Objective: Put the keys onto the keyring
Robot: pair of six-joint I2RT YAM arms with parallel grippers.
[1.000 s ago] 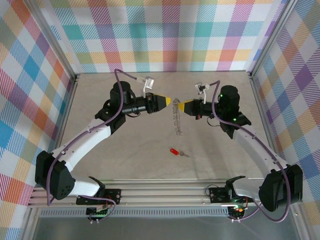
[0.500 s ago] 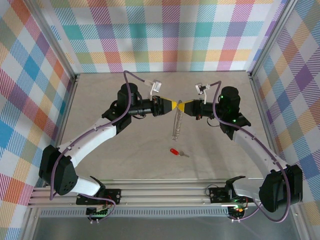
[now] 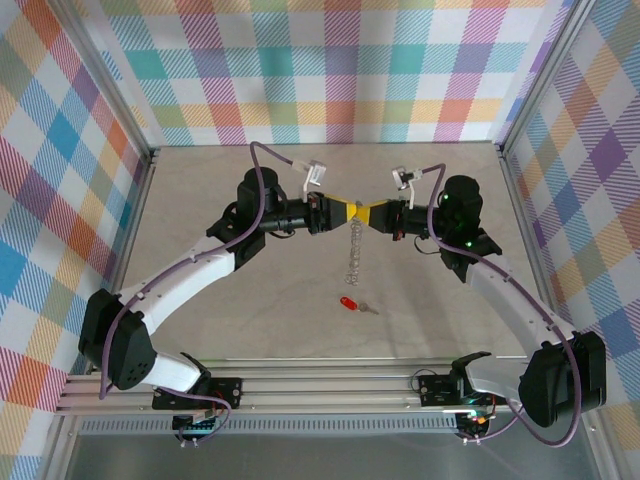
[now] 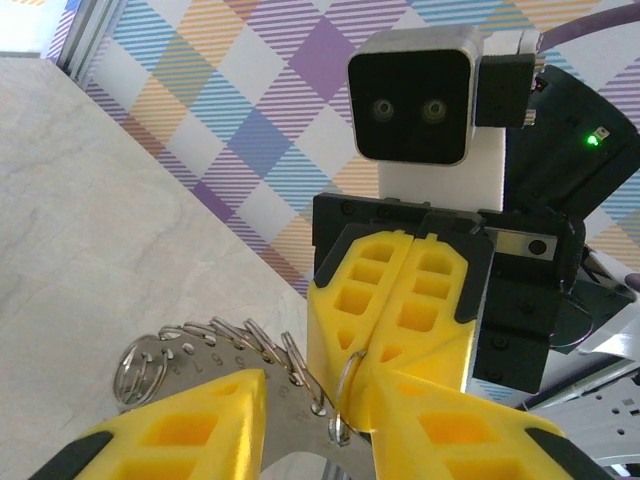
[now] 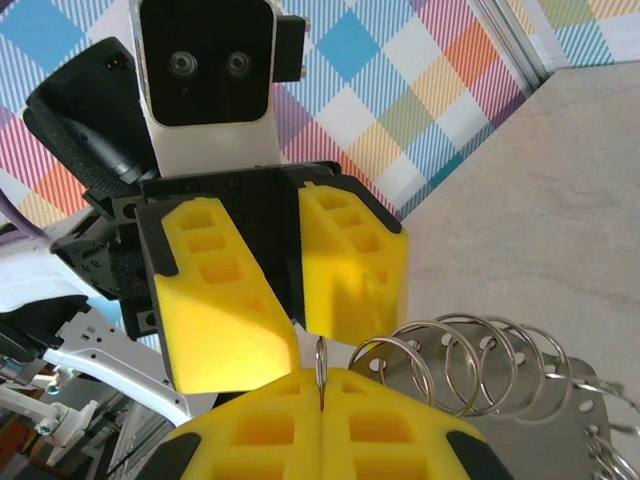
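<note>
The keyring (image 3: 352, 255), a grey metal plate fringed with small wire rings, hangs above the table's middle. My right gripper (image 3: 369, 212) is shut on one small ring at its top end, seen pinched edge-on in the right wrist view (image 5: 322, 385). My left gripper (image 3: 352, 212) faces it tip to tip and is open. In the left wrist view its jaws (image 4: 320, 385) stand apart either side of the keyring's plate (image 4: 200, 345) and the pinched ring. The key (image 3: 347, 303), red-headed with a tiny silver blade, lies on the table below the ring, apart from both grippers.
Metal rails (image 3: 140, 230) line the table's left and right sides, with plaid walls behind. The arm bases sit on a slotted rail (image 3: 320, 385) at the near edge. Cables loop above both wrists.
My left gripper has moved right until its tips meet the right gripper's. The hanging keyring has swung and now hangs straight. The key has not moved.
</note>
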